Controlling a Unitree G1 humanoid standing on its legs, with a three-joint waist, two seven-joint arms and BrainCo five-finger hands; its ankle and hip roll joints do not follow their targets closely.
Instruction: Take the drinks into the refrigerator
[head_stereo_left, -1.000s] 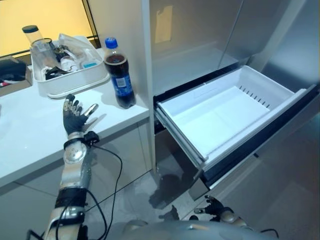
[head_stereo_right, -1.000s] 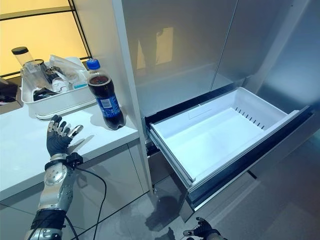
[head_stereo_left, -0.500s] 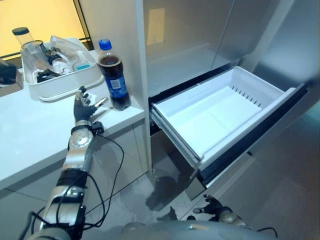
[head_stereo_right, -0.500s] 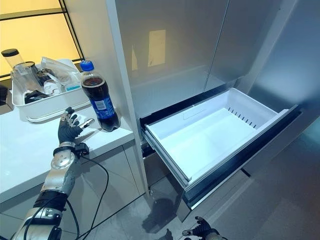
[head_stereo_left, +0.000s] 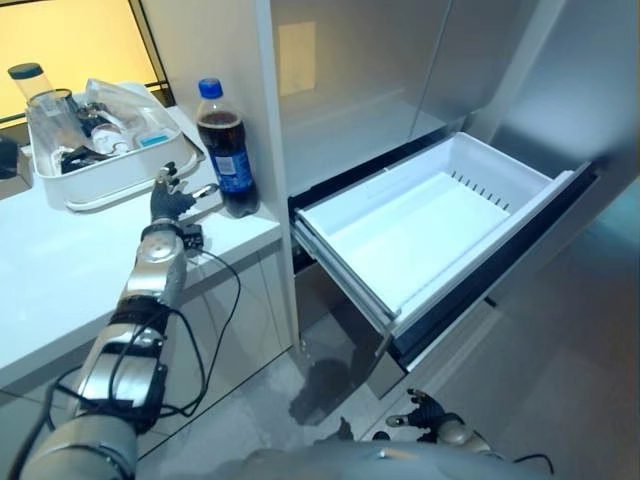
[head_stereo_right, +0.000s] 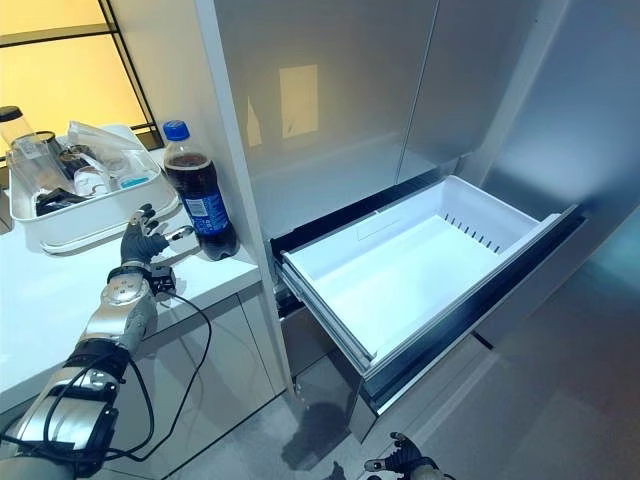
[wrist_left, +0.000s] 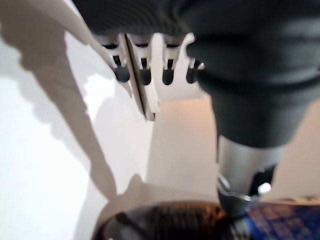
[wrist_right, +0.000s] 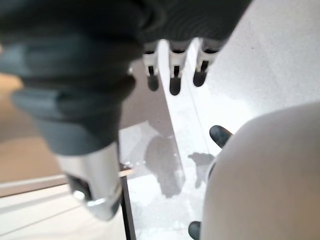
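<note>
A cola bottle (head_stereo_left: 226, 151) with a blue cap and blue label stands upright on the white counter (head_stereo_left: 60, 270), close to the counter's right end. My left hand (head_stereo_left: 170, 196) is open just left of the bottle, fingers straight, thumb reaching toward its base without closing on it. The left wrist view has the bottle's dark body (wrist_left: 165, 222) past the thumb (wrist_left: 245, 170). The refrigerator's white drawer (head_stereo_left: 430, 225) is pulled out and holds nothing. My right hand (head_stereo_left: 430, 420) hangs at my side, well above the floor, fingers relaxed.
A white tray (head_stereo_left: 95, 180) with a blender jar and kitchen odds stands behind my left hand. The tall refrigerator side panel (head_stereo_left: 260, 110) rises right beside the bottle. The pulled-out drawer juts over the grey floor (head_stereo_left: 560, 380).
My left arm has stretched forward and rightward, so the hand went from mid-counter to right beside the bottle. The camera has shifted. The bottle and drawer stayed put.
</note>
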